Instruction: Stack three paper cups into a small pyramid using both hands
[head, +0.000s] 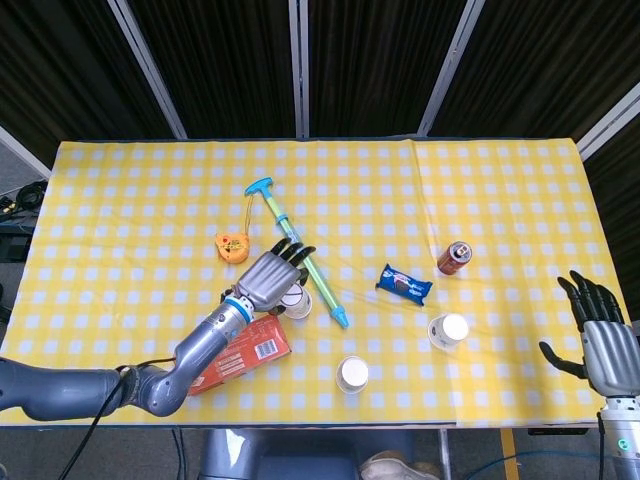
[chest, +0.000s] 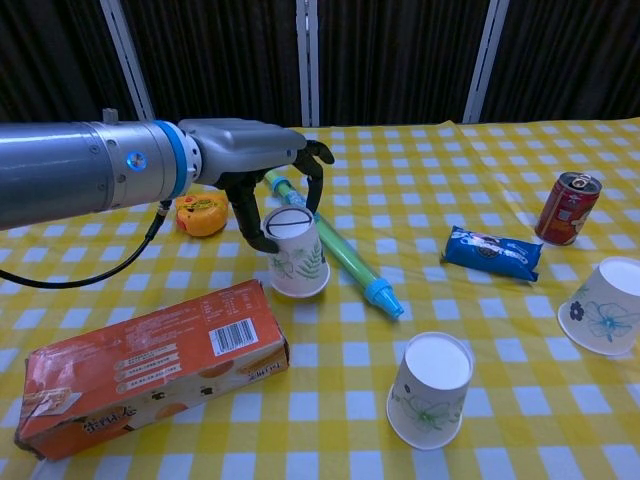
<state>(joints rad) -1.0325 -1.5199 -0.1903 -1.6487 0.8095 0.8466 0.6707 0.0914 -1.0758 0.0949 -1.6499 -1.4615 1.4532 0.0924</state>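
Three white paper cups with a leaf print are on the yellow checked table (head: 150, 190). My left hand (chest: 255, 160) grips the left cup (chest: 296, 255) from above, thumb on its near side and fingers (chest: 314, 160) behind it. That cup is tilted and partly hidden under the left hand (head: 268, 278) in the head view. A second cup (chest: 430, 388) (head: 352, 374) stands near the front edge, and a third cup (chest: 605, 305) (head: 449, 329) is at the right. My right hand (head: 605, 340) hangs open over the table's front right corner, holding nothing.
An orange box (chest: 150, 350) lies at the front left. A teal pump toy (chest: 340, 250) lies right beside the held cup. An orange tape measure (chest: 203, 213) sits behind the hand. A blue snack packet (chest: 492, 251) and a red can (chest: 567, 208) lie to the right.
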